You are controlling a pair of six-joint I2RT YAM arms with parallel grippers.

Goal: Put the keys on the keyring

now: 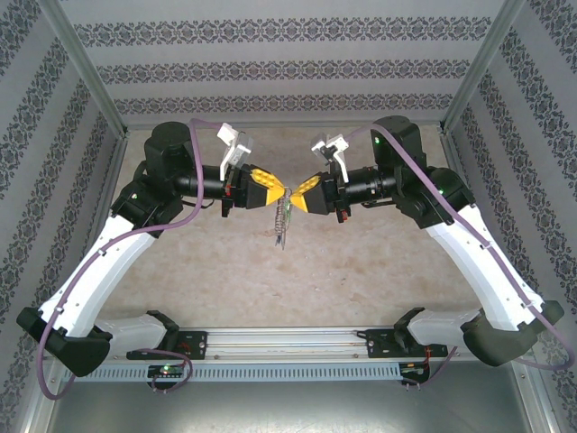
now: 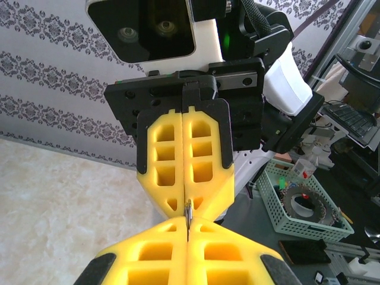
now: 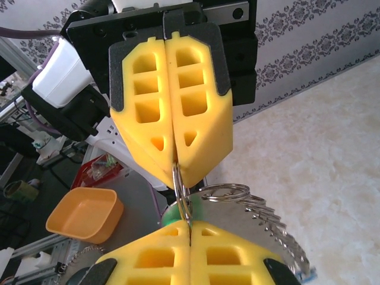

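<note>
Arms rise from the near rail and bend inward, meeting in mid-air above the marbled surface (image 1: 361, 271). There the left gripper (image 1: 280, 189) and right gripper (image 1: 298, 193) stand tip to tip, the yellow jaws of each clenched on one thin metal ring (image 3: 176, 187). The keyring (image 1: 282, 222) hangs just below that meeting point, clear of the surface. Of the keys (image 3: 169, 215), a sliver of green tag shows behind the ring, close to the right gripper's tips. A patterned wall (image 1: 288, 72) stands beyond.
</note>
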